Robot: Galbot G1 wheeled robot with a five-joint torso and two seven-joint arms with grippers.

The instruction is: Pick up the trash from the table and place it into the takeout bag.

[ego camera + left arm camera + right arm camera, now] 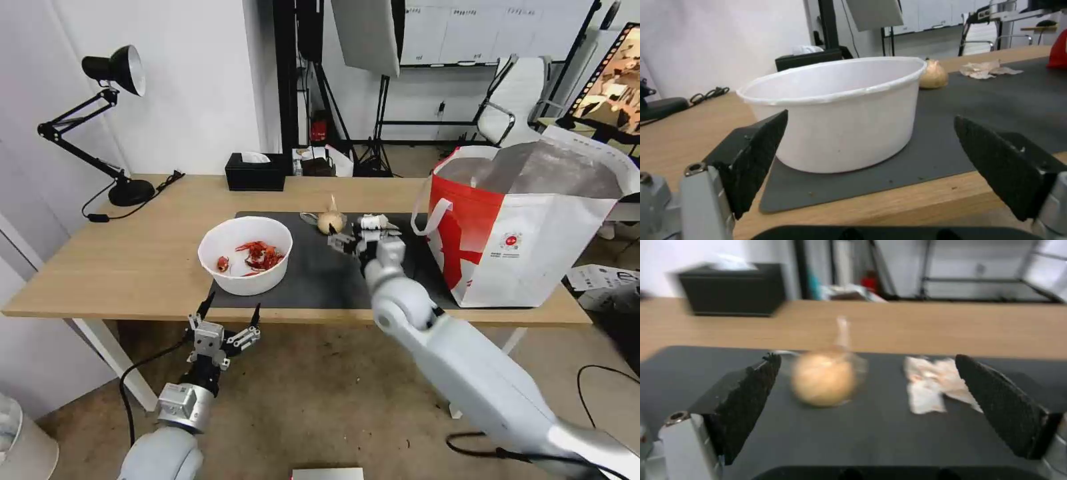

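Note:
On the table (133,253), a white bowl (245,263) of red crayfish shells stands at the left front of the dark mat (313,277). A tan knotted bundle (331,221) and a crumpled tissue (375,221) lie at the mat's far edge. My right gripper (360,238) hovers open just short of them; its wrist view has the bundle (824,378) and tissue (933,383) between the fingers (751,393). My left gripper (231,308) is open in front of the table's front edge, facing the bowl (835,110). The takeout bag (527,227) stands open on the right.
A black tissue box (255,172) sits at the table's far edge and a black desk lamp (113,73) at the far left. Stands, a chair and cables fill the room behind. Bare wood lies left of the bowl.

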